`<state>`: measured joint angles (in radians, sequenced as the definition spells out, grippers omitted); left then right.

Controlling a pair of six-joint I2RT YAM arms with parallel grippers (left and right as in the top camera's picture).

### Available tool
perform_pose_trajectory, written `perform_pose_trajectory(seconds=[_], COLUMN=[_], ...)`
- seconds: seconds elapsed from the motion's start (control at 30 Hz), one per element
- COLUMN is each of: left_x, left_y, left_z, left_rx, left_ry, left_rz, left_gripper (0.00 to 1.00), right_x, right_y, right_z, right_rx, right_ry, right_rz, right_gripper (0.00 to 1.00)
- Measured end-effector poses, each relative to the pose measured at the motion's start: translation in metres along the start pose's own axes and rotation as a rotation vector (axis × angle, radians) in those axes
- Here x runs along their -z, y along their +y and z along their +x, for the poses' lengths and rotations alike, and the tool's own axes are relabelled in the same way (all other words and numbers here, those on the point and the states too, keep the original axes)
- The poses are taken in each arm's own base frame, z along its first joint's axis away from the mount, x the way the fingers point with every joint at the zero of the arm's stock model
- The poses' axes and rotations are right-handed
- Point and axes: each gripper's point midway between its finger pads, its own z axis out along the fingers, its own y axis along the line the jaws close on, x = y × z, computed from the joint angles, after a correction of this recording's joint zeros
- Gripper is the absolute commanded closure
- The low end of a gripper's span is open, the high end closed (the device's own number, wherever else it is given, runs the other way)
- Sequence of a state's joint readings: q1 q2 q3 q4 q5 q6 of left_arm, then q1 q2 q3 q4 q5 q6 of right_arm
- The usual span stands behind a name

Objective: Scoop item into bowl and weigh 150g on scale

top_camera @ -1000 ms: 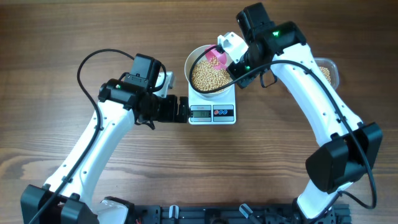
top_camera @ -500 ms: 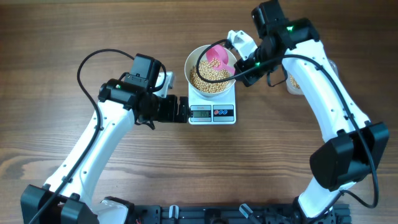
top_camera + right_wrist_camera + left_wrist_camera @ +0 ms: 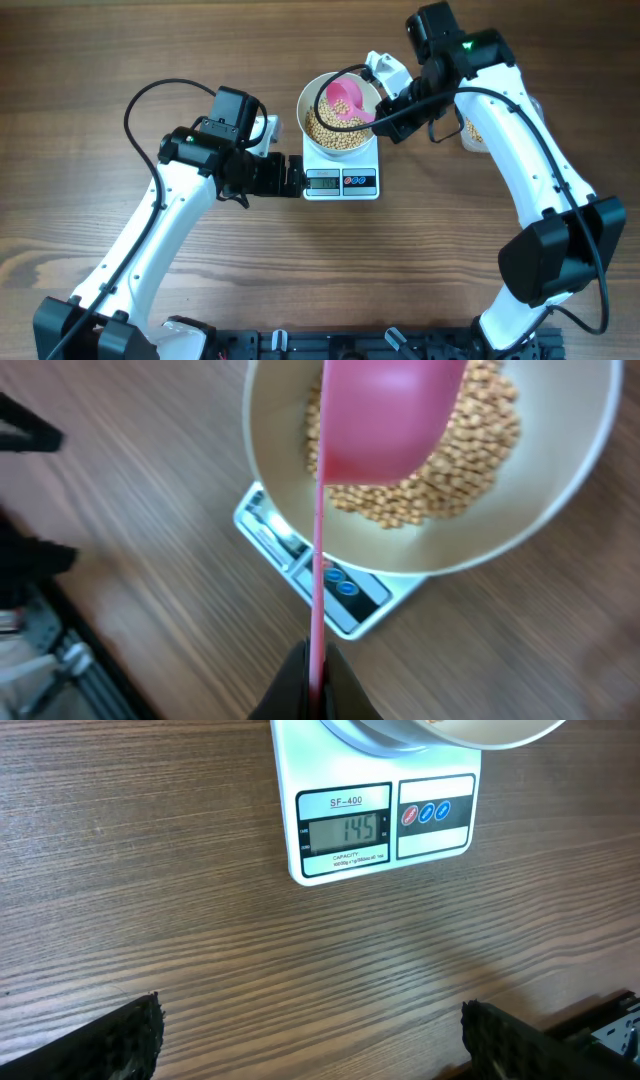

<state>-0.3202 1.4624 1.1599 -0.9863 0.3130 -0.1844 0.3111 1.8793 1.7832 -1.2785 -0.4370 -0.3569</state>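
Fingers (image 3: 288, 695) of your right gripper (image 3: 314, 682) pinch the scoop (image 3: 385, 410) over the bowl (image 3: 575, 480); only your spread left gripper (image 3: 310, 1045) sees the scale (image 3: 340, 780) read 145.

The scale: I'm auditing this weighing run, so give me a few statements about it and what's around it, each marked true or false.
1. The scale shows 145 on its display. True.
2. The bowl stands beside the scale. False: it stands on the scale.
3. The right gripper has its jaws shut on the pink scoop, at its handle. True.
4. The left gripper holds the bowl. False: its jaws are open and empty, in front of the scale.
5. The bowl is empty. False: beans lie in it.
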Motion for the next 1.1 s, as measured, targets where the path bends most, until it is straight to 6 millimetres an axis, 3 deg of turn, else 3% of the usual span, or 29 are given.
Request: perform_pose_trajectory(seconds=[0.23,0.8,1.1], left_x=[0.0,0.0,0.0], left_y=[0.0,0.0,0.0], left_z=[0.0,0.0,0.0], left_rx=[0.0,0.0,0.0], left_ry=[0.0,0.0,0.0], left_rz=[0.0,0.0,0.0], left_gripper=[0.0,0.0,0.0], right_x=[0.0,0.001,0.002], right_y=[0.006,-0.022,-0.026], right_z=[-0.002,0.002,0.002], right_rx=[-0.011,-0.006,-0.002], right_ry=[-0.012,0.021,0.027], right_rz=[-0.034,0.123,0.154], right_gripper=[0.96,0.96,0.96])
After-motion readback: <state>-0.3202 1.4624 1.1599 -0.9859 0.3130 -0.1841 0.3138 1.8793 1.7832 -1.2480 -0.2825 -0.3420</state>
